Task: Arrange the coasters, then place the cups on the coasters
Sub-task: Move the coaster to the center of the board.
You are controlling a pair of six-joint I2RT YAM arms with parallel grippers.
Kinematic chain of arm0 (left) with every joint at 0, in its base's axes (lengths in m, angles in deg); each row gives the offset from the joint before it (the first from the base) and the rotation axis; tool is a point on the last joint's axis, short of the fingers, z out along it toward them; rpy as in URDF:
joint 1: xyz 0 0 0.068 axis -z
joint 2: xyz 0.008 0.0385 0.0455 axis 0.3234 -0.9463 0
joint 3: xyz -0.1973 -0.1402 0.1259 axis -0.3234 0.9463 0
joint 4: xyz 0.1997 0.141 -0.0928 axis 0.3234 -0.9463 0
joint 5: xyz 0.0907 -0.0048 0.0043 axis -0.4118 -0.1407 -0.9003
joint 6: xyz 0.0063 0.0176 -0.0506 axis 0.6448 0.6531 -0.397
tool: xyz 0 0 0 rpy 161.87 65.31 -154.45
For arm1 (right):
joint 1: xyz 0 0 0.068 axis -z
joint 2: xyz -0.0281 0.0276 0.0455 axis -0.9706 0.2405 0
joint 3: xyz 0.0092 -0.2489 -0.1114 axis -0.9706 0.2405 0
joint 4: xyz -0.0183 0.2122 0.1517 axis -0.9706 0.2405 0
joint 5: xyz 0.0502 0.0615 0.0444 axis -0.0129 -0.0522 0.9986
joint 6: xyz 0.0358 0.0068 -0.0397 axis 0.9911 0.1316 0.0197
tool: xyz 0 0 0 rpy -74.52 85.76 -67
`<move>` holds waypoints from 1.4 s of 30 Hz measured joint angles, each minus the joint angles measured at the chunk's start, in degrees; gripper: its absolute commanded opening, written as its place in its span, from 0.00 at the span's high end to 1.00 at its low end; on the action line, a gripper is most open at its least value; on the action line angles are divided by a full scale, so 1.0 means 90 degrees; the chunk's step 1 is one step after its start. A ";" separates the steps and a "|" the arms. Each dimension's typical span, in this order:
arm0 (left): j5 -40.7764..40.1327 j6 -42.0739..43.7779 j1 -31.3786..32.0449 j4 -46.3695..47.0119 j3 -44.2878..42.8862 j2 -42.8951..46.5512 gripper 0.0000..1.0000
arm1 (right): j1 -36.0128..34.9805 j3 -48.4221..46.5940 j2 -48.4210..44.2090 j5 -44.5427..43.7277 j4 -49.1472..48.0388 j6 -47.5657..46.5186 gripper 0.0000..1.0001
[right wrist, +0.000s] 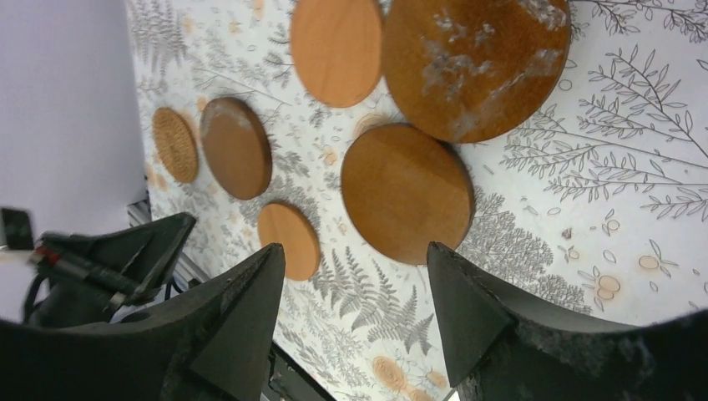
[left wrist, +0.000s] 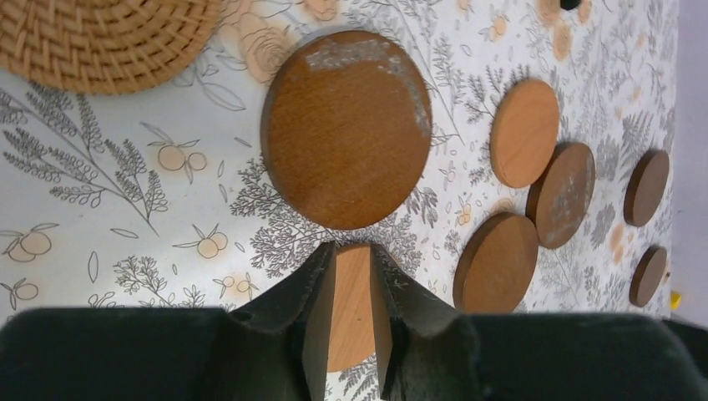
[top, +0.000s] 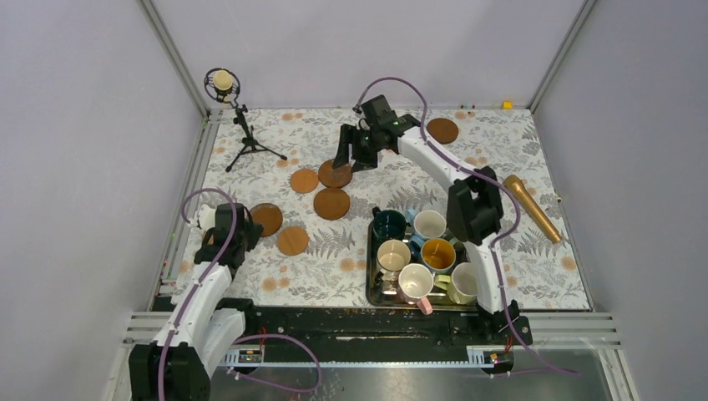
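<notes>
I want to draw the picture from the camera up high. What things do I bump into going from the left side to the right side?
microphone → light brown coaster → dark green cup → far coaster → gold tube. The other coasters and cups overlap these, so I left them out.

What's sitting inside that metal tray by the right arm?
Several mugs, packed together in the tray; the right arm crosses over its right side, so anything beneath it is hidden.
</notes>
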State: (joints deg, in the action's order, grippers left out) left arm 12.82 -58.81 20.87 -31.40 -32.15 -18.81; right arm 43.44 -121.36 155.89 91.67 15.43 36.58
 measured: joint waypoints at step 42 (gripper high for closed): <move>-0.0070 -0.2348 -0.0236 0.2567 0.0850 -0.1936 0.53 | 0.0044 0.2943 -0.2356 0.0172 -0.1729 0.0121 0.28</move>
State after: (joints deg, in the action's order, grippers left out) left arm 12.18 -79.95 18.75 -8.30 -24.50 -36.23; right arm 43.83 -94.87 134.68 93.22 -0.13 37.67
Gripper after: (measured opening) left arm 0.475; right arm 0.720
